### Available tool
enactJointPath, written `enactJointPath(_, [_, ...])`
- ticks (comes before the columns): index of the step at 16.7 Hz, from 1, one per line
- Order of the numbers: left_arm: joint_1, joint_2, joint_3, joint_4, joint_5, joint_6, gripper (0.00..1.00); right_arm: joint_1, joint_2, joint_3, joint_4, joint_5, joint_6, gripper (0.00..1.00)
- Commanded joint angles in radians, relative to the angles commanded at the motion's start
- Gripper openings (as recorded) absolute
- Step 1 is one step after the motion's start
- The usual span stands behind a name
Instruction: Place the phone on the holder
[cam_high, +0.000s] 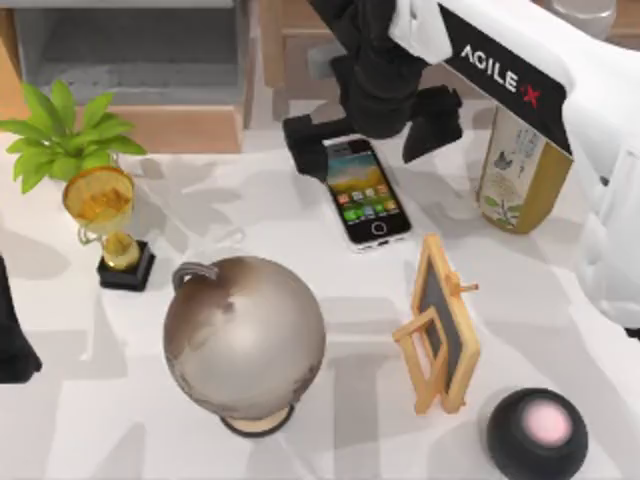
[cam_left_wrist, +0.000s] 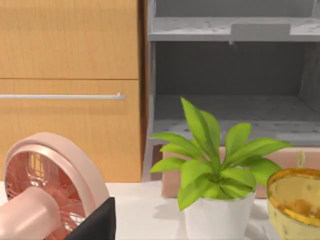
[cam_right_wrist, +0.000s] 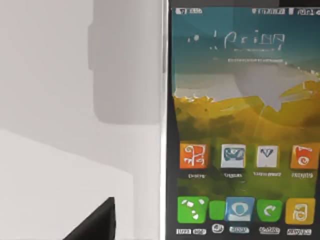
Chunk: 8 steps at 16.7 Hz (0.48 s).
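At the table's far middle, phone lies flat; right gripper hovers over its top end, fingers spread wide, empty. Off-centre grasp could slip or knock the holder. Left arm parked.

The phone is showing a glossy glass face and silver-white rim. The holder is looking like pale wood, the globe dull brushed metal, the trophy shiny gold.
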Motion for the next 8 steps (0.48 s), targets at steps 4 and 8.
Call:
enactJointPath(4, [0.0,0.0,0.0,0.0,0.0,0.0,1.0,-0.002,0.007,0.015,0.001,0.003,0.001,1.0])
enactJointPath(8, [0.0,0.0,0.0,0.0,0.0,0.0,1.0,-0.001,0.018,0.005,0.019,0.004,0.002,1.0])
